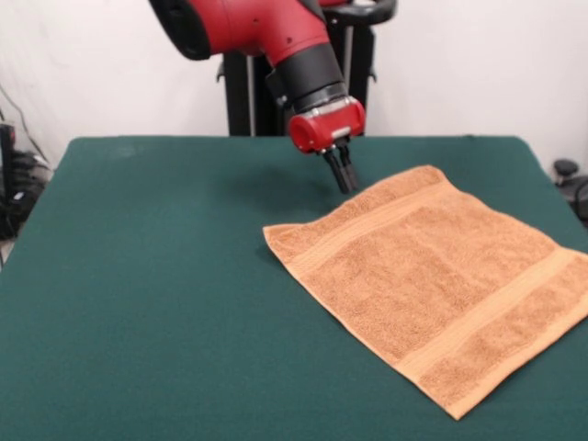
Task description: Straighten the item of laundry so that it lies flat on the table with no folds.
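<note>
The orange-tan towel (pixel 432 276) lies spread out on the right half of the dark green table (pixel 147 294), turned like a diamond. A woven band runs near its far-left edge and another near its near-right edge. Its surface looks flat, with no folded corner showing. My gripper (pixel 346 179) hangs from the red arm, tilted, just above the towel's far-left edge near its middle. Its two black fingers stand close together and hold nothing.
The robot's black pedestal (pixel 276 92) stands behind the table's far edge. The towel's right corner reaches the table's right edge. Cables and dark gear (pixel 18 193) lie off the table at the left.
</note>
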`<state>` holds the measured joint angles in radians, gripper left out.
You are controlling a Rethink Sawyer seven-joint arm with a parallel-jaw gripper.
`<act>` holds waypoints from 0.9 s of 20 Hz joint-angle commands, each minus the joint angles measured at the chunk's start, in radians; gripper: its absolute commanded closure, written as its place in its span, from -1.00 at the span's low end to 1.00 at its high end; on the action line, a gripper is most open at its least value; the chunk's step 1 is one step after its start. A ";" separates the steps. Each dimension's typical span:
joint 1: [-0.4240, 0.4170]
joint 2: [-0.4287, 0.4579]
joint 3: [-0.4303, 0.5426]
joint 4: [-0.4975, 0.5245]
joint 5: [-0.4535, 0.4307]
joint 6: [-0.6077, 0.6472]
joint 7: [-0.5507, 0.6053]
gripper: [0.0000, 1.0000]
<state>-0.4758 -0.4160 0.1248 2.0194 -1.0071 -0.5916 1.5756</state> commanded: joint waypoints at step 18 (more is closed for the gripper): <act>0.066 0.174 0.001 -0.208 0.087 -0.116 0.055 1.00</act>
<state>-0.4681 -0.2962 0.1193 1.9667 -0.9910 -0.6760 1.5756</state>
